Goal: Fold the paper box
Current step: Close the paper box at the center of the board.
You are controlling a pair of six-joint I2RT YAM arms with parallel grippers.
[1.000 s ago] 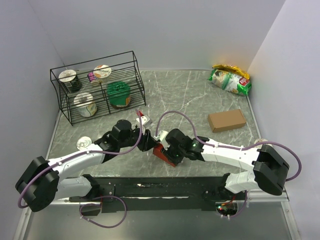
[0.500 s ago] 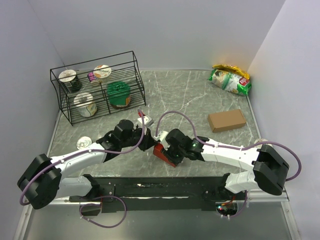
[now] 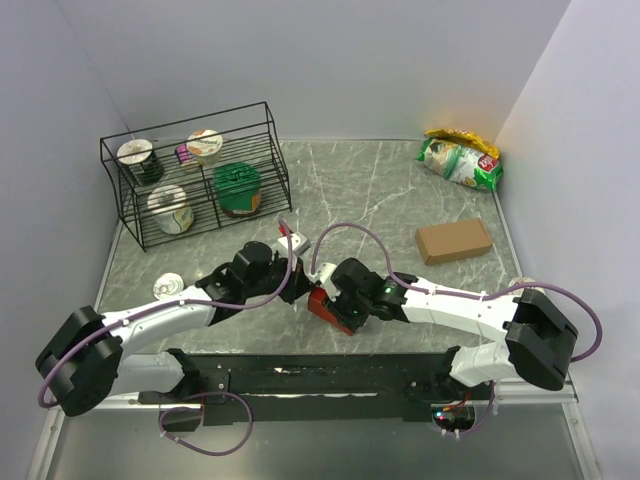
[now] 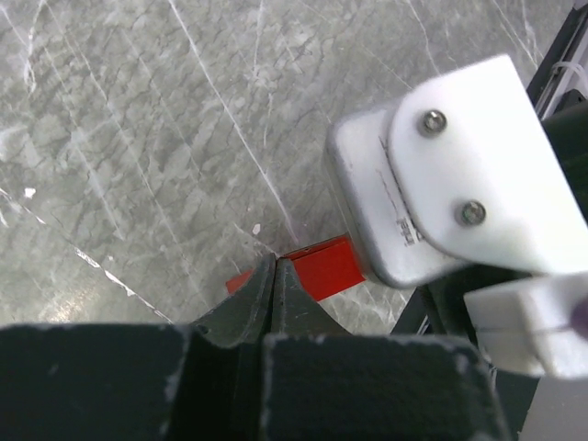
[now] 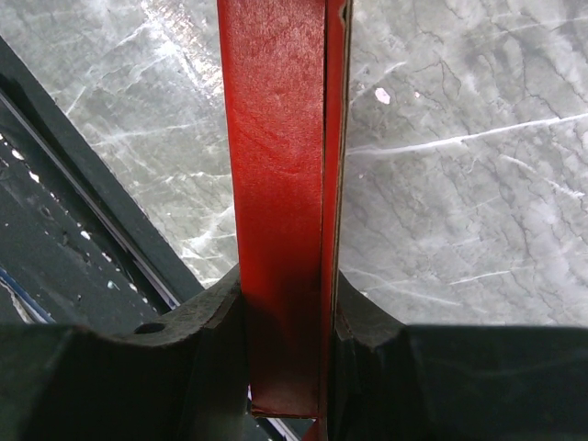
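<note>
The paper box (image 3: 323,306) is sitting low in the centre of the top view, between the two claws, folded into a narrow red shape and standing on edge against the bench (image 3: 380,190). The right claw (image 3: 335,300) is clamping it. In the right wrist view the red card (image 5: 280,184) is running straight up the middle of the frame, with a dark finger pressing on each face. This grip seems meant to steady the piece so the other arm can work a crease.

The left claw (image 3: 298,287) is coming in from the left of the top view with its fingers pressed fully together. In the left wrist view their joined tip (image 4: 276,266) is resting at the near edge of the red card (image 4: 323,266), low in the middle of the frame. Whether a thin flap is being pinched between them or merely pushed cannot be told. A closed tip would suit nudging or pinching a flap.

The fold is looking unfinished, though a narrow box shape is showing. The brown cardboard box (image 3: 453,241) at the right and the wire rack (image 3: 190,180) at the upper left are lying well apart from the work.
</note>
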